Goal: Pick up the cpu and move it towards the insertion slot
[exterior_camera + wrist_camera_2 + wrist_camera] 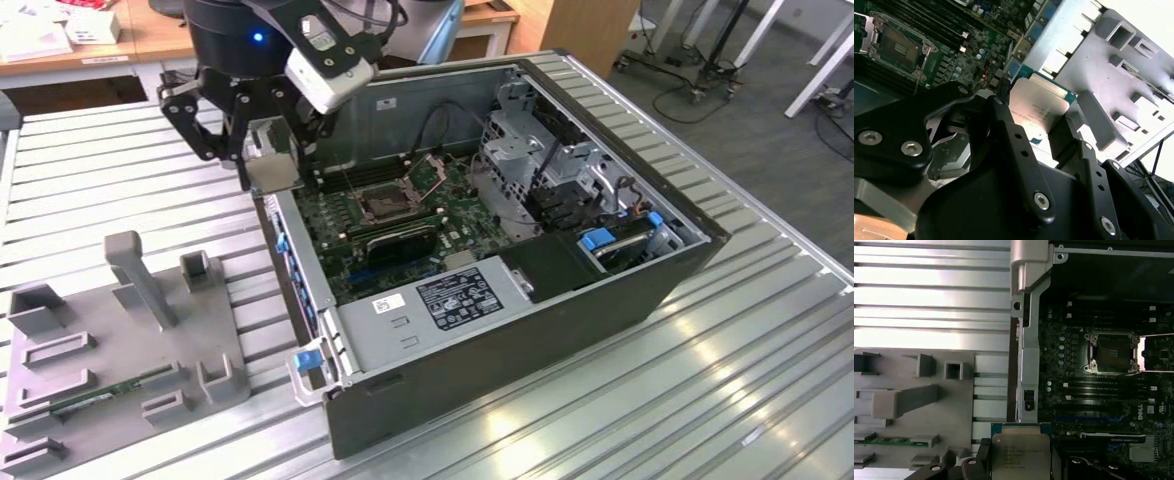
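Observation:
My gripper (271, 160) is shut on the cpu (274, 155), a flat silvery-grey square chip held up in the air over the case's side wall on the exterior view's left. Both wrist views show the cpu (1038, 106) (1021, 452) clamped between the black fingers (1004, 117). The insertion slot (387, 205) is a square socket with a dark centre and a metal frame on the green motherboard inside the open case. It lies a short way off from the chip, uncovered, in both wrist views (899, 47) (1111, 352).
The open computer case (667, 290) lies on a ribbed metal table, with a power supply (441, 300) and a drive cage (534, 150) inside. A grey fixture plate (227, 350) with upright holders sits on the exterior view's left, carrying a green memory stick (100, 395).

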Motion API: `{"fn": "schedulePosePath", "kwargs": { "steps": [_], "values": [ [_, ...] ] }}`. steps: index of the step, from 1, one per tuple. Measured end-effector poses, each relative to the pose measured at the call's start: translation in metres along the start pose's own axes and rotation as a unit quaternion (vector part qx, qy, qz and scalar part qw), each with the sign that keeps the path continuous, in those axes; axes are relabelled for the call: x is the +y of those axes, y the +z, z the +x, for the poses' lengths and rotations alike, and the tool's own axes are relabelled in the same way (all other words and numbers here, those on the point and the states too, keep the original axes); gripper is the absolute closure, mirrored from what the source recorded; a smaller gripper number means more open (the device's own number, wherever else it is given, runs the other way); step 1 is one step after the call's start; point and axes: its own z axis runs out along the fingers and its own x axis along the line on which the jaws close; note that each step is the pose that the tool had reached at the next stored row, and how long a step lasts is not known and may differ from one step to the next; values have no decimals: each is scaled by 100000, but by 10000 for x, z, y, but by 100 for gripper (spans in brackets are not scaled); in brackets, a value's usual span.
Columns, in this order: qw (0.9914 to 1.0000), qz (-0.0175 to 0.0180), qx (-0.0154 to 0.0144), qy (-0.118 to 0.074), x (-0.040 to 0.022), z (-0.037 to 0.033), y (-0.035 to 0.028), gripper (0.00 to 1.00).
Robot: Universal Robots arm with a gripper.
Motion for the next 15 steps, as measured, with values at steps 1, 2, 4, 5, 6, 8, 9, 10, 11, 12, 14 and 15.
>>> {"fn": "schedulePosePath", "kwargs": {
  "steps": [1, 2, 4, 5, 6, 8, 9, 10, 11, 12, 14, 15],
  "values": [
    [100000, 1, 0, 1, -1, -28, 0, 45],
    [100000, -1, -1, 1, -1, -58, 0, 45],
    [100000, -3, -3, 7, -2, -113, 0, 45],
    [100000, -4, -5, 6, -2, -138, 0, 45],
    [100000, -4, -4, 4, -3, -166, 0, 45],
    [100000, -8, -7, 0, -4, -222, 0, 45],
    [100000, -6, -4, 4, -5, -252, 0, 45],
    [100000, -1, -1, 9, -5, -279, -1, 45],
    [100000, -1, -3, 7, -6, -308, -1, 45],
    [100000, 0, -2, 5, -6, -338, -1, 45],
    [100000, -2, -3, -3, -7, -401, -2, 45],
    [100000, -4, -2, 2, -8, -432, -2, 45]
  ]
}}
